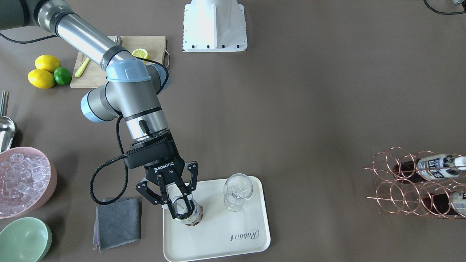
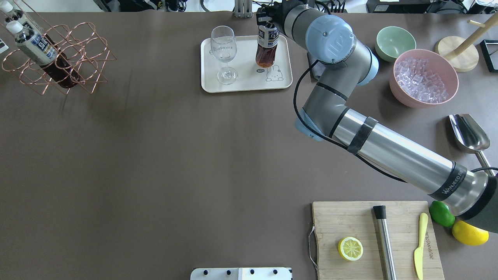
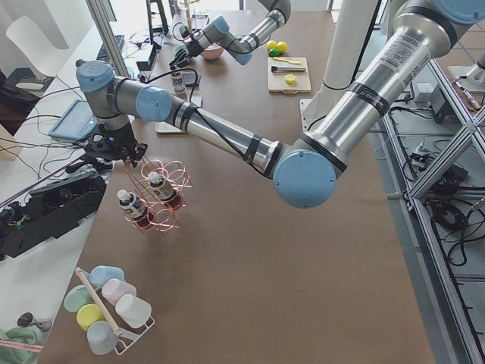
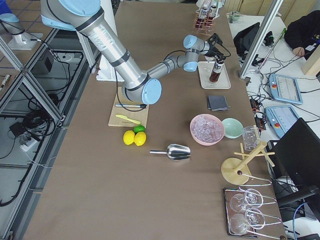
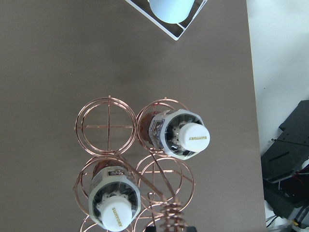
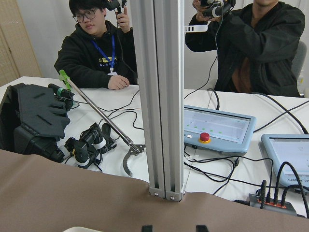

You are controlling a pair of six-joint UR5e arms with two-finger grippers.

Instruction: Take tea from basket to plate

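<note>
1. My right gripper point(image 1: 180, 208) is clenched on the tea point(image 2: 267, 50) at its cap end. The tea stands on the plate point(image 1: 218, 236), 3 o'clock of centre in the overhead view.
2. I judge the tea light, stiff and slick, so the hold belongs just under the cap.
3. The left gripper point(image 3: 114, 152) hangs over the basket point(image 5: 108, 126); it is closed on the handle.

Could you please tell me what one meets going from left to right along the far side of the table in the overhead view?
Basket → wine glass → tea bottle, which shares the tray with the glass → pale green bowl → pink bowl of ice → wooden stand.
</note>
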